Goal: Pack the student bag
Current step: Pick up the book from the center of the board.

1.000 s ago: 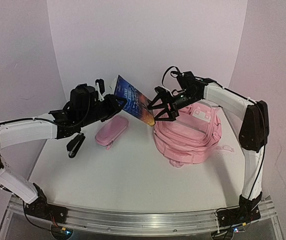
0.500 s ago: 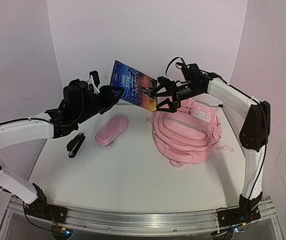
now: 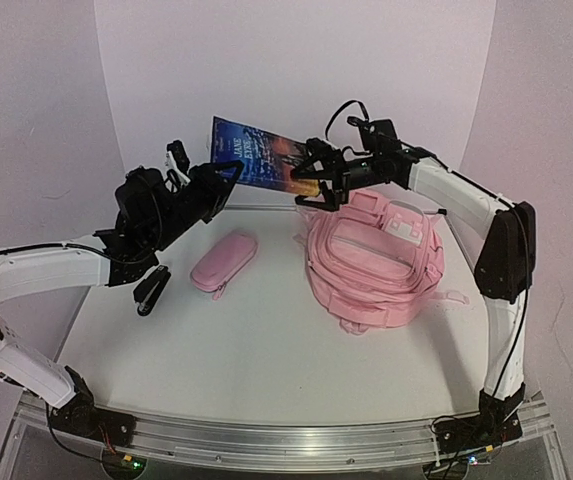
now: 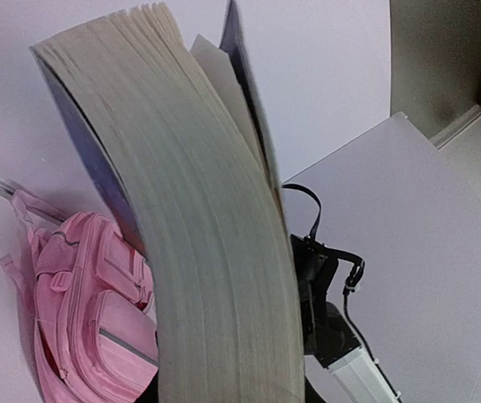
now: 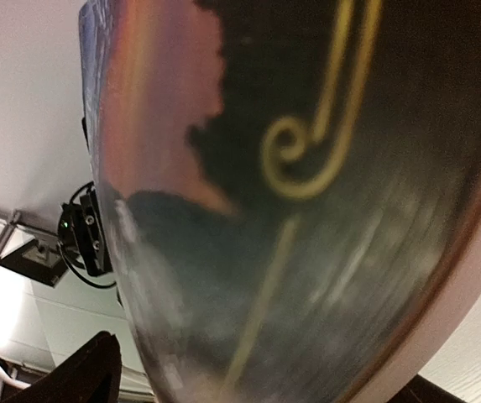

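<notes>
The student bag [image 3: 376,265], a soft pink backpack, lies on the white table at the right; it also shows in the left wrist view [image 4: 81,319]. A thick blue-covered book [image 3: 261,163] is held in the air, left of and above the bag. My left gripper [image 3: 228,173] is shut on its left end. My right gripper [image 3: 311,181] is closing around its right end. The book's page edge [image 4: 215,252] fills the left wrist view and its glossy cover [image 5: 290,210] fills the right wrist view, so both sets of jaws are hidden there.
A pink pencil case [image 3: 223,264] lies on the table left of the bag. A black stapler [image 3: 150,290] lies further left, under my left arm. White walls close in the back and sides.
Both grippers have risen with the book, the left one carrying it up and slightly left, and it now lies flatter. The bag, pencil case and stapler have not moved.
</notes>
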Robot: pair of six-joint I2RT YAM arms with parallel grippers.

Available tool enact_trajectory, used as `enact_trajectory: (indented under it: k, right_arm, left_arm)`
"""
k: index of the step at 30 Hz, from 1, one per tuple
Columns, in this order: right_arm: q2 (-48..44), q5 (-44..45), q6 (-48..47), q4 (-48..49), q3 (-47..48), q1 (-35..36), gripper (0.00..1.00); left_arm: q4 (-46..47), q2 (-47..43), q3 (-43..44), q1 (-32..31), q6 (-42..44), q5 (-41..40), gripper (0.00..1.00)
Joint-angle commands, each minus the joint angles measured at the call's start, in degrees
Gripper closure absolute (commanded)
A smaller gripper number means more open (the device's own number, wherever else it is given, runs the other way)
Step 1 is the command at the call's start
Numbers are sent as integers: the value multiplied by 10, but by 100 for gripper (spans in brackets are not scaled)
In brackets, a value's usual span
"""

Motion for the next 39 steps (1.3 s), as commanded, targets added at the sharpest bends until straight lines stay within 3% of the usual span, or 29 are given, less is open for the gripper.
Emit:
enact_trajectory:
  k: [1, 2, 5, 12, 14, 16, 20, 22, 26, 29, 33, 39]
  right_arm:
    - [-30, -4, 367, 563, -114, 2, 18]
    - [-29, 0, 463, 679, -131, 2, 24]
    - [5, 1, 673, 880, -122, 1, 47]
    - [-7, -9, 672, 897, -126, -3, 75]
    - [-11, -14, 668, 890, -138, -3, 86]
    - [-20, -17, 666, 888, -156, -5, 99]
    - [-42, -19, 663, 885, -198, -5, 100]
    - [-56, -21, 661, 880, -216, -5, 100]
    - [-83, -21, 640, 841, -253, -5, 100]
    - [-102, -22, 631, 823, -276, -5, 100]
    - [-119, -36, 624, 823, -291, -4, 100]
    - [-144, -64, 617, 827, -312, -4, 100]
  left_arm:
    - [187, -20, 12, 8, -47, 12, 100]
    - [191, -17, 10, 9, -53, 15, 100]
    - [186, -18, -1, 9, -64, 17, 100]
    - [62, -40, 10, 9, -71, 46, 99]
    - [-5, -46, 26, 9, -69, 62, 93]
    - [-87, -53, 49, 9, -61, 92, 79]
    - [-196, -86, 64, 10, -42, 110, 34]
    - [-257, -111, 64, 14, -27, 110, 23]
    - [-365, -153, 72, 23, -5, 109, 16]
    - [-391, -168, 67, 32, -8, 125, 11]
    - [-394, -166, 67, 52, -15, 176, 2]
    - [-363, -147, 56, 89, -47, 266, 0]
